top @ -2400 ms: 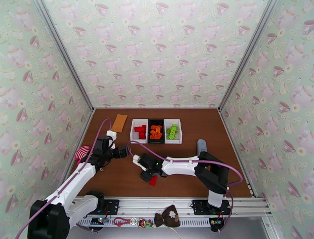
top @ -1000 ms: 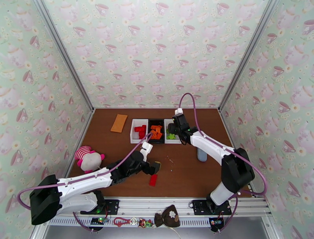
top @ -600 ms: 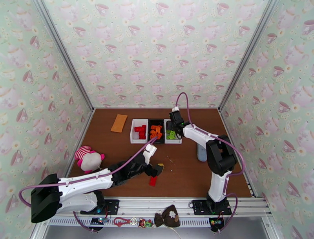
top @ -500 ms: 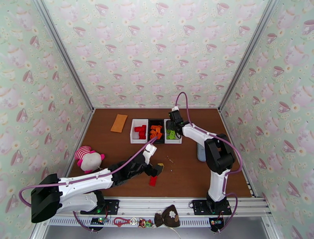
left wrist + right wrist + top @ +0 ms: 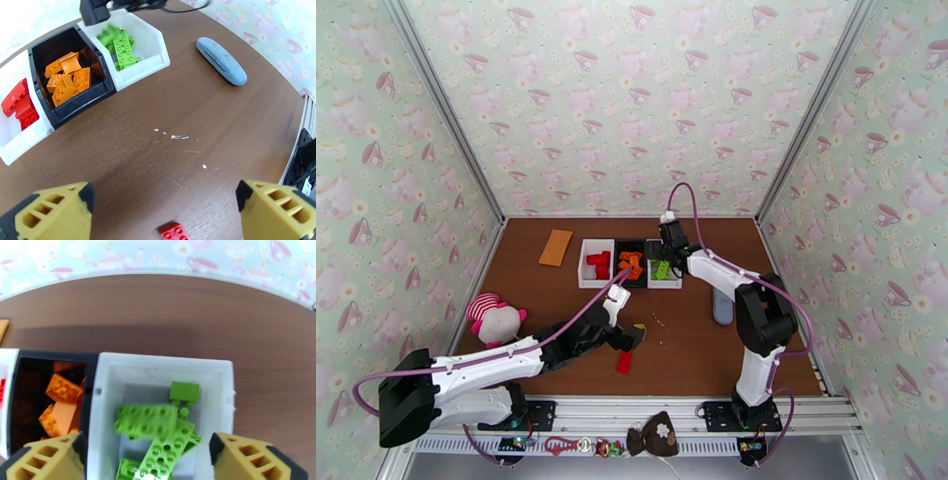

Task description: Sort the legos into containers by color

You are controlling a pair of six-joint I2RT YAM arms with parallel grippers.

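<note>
Three containers stand in a row at mid-table: a white bin (image 5: 596, 267) with red legos, a black bin (image 5: 630, 267) with orange legos (image 5: 69, 81), and a white bin (image 5: 664, 267) with lime green legos (image 5: 158, 425). My right gripper (image 5: 152, 461) hovers open over the green bin's far rim, nothing between its fingers. One red lego (image 5: 624, 361) lies loose on the table near the front. My left gripper (image 5: 633, 338) is open just above and behind it; in the left wrist view the red lego (image 5: 173, 231) sits at the bottom edge between the yellow fingers (image 5: 51, 209).
A grey-blue oblong object (image 5: 722, 304) lies right of the bins. An orange card (image 5: 555, 247) lies at the back left. The striped plush toy (image 5: 494, 320) sits at the left edge. White crumbs (image 5: 177, 137) dot the brown table.
My right gripper has moved in over the green bin and its fingers have spread apart. My left arm has shifted slightly near the red lego.
</note>
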